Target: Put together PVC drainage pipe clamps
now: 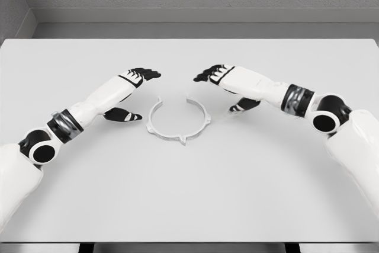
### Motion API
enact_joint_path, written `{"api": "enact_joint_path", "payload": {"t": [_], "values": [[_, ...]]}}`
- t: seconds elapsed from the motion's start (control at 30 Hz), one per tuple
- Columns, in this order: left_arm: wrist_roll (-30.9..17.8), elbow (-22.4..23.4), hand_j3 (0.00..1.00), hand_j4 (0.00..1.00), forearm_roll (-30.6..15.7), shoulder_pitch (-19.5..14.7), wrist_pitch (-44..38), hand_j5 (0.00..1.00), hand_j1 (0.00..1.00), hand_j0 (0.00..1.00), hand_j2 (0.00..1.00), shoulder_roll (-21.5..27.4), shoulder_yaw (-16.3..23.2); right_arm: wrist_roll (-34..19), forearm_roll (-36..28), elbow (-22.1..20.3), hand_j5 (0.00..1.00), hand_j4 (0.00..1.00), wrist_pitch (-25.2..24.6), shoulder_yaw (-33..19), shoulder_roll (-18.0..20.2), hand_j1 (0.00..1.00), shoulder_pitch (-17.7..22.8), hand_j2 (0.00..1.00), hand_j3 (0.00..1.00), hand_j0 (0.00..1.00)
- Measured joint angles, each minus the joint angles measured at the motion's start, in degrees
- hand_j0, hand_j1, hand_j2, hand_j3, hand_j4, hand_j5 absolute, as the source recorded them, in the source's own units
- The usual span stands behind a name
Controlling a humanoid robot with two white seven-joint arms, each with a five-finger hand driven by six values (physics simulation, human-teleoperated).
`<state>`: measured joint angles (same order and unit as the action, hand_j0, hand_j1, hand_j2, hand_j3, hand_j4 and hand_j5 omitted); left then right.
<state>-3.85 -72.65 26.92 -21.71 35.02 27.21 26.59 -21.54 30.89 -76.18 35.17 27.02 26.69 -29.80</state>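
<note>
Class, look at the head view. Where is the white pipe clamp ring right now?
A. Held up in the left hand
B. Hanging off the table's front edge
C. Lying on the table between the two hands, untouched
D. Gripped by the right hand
C. The clamp ring lies flat on the table, with the left hand and right hand hovering open on either side, neither touching it.

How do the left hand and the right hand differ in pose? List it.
The left hand hovers left of the white clamp ring; the right hand hovers at its upper right, over the ring's open top.
The left hand's fingers point right; the right hand's point left.
The left thumb lies near the ring's left edge; the right thumb sits farther from its right edge.
Both are open and hold nothing.
</note>
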Motion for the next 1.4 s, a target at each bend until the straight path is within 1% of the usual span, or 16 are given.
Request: {"api": "enact_joint_path", "payload": {"t": [0.1,0.17,0.2,0.3,0.37,0.4,0.5,0.63,1.4], "values": [[0.0,0.0,1.00,1.00,0.2,0.0,0.0,1.00,1.00,1.00,1.00,-0.2,0.1,0.0,-6.6,-6.5,1.00,1.00,0.0,-5.0,6.3,1.00,4.6,1.00,1.00,1.00],[0.0,0.0,1.00,1.00,0.3,0.1,0.0,1.00,1.00,1.00,1.00,-0.3,0.1,0.0,-10.8,-9.0,1.00,1.00,0.0,-8.5,10.0,1.00,11.4,1.00,1.00,1.00],[0.0,0.0,1.00,1.00,0.3,0.1,0.0,1.00,1.00,1.00,1.00,-0.3,0.1,0.0,-12.2,-9.8,1.00,1.00,0.0,-10.6,11.2,1.00,13.9,1.00,1.00,1.00],[0.0,0.1,1.00,1.00,0.3,0.2,0.0,1.00,1.00,1.00,1.00,-0.5,0.2,-1.4,-14.4,-10.9,1.00,1.00,-0.1,-14.7,14.2,1.00,14.4,1.00,1.00,1.00],[0.0,0.3,1.00,1.00,0.3,0.2,0.0,1.00,1.00,1.00,1.00,-0.7,0.3,-2.6,-14.9,-10.9,1.00,1.00,-0.1,-16.9,16.1,1.00,14.5,1.00,1.00,1.00],[0.0,0.3,1.00,1.00,0.3,0.2,0.0,1.00,1.00,1.00,1.00,-0.8,0.4,-2.9,-15.0,-10.2,1.00,1.00,-0.1,-17.7,16.6,1.00,14.7,1.00,1.00,1.00],[0.0,0.4,1.00,1.00,0.4,0.2,0.0,1.00,1.00,1.00,1.00,-1.0,0.6,-3.5,-15.2,-6.9,1.00,1.00,-0.1,-19.2,17.3,1.00,14.7,1.00,1.00,1.00],[0.0,0.4,1.00,1.00,0.4,0.2,0.0,1.00,1.00,1.00,1.00,-1.4,1.1,-3.8,-15.2,-5.4,1.00,1.00,0.0,-19.9,17.4,1.00,14.7,1.00,1.00,1.00],[0.0,-0.4,1.00,1.00,0.2,0.8,0.0,1.00,1.00,1.00,1.00,-3.1,2.1,-3.8,-15.3,-5.0,1.00,1.00,0.0,-20.0,17.1,1.00,14.3,1.00,1.00,1.00]]}}
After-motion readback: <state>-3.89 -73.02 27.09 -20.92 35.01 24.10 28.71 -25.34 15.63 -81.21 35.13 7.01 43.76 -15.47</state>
